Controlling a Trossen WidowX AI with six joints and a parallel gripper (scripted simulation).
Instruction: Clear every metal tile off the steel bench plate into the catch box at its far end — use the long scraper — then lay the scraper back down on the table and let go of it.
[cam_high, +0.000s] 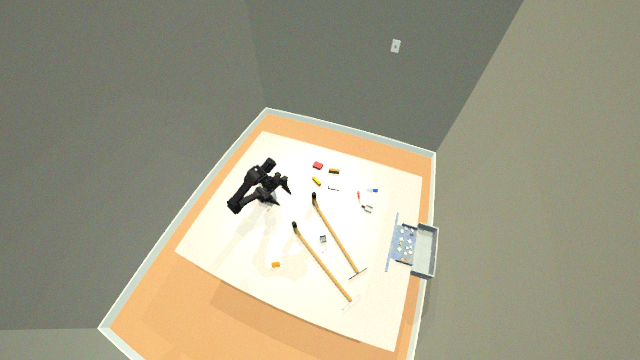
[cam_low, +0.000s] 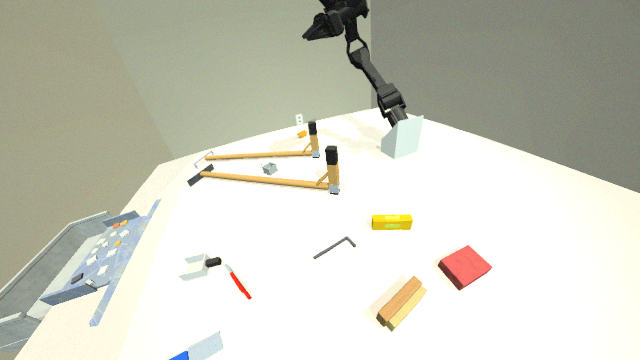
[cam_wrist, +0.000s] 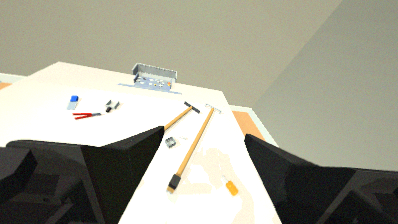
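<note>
The gripper (cam_low: 309, 34) is seen raised high above the white table (cam_low: 500, 210), its jaws spread wide and nothing held between them. Two long wooden-shafted tools are laid out side by side near the arm's end of the table: one scraper with a dark blade (cam_low: 265, 180) and one with a pale wire-like head (cam_low: 257, 155), each with a black upright grip at the arm's end (which of the two is the longer is hard to judge from these views). The steel bench plate (cam_low: 127, 235) is found at the table's far edge, well apart from the arm, with small white and orange tiles (cam_low: 102, 270) scattered on it and the grey catch box (cam_low: 30, 280) set beyond it.

The scraper is judged to be stiff and fairly light, but long enough to swing and twist if it is taken near one end. The black upright grip (cam_low: 331, 156) is judged the intended place for a hold, since it stands clear of the table and can be clasped from the sides; the thin shaft, lying flat, would be harder to pinch. A firm clamp is thought necessary, as the leverage of the far blade against the plate could turn the handle in the fingers. Unrelated items, among them a yellow level (cam_low: 391, 222) and a red block (cam_low: 465, 266), are left lying nearby.
</note>
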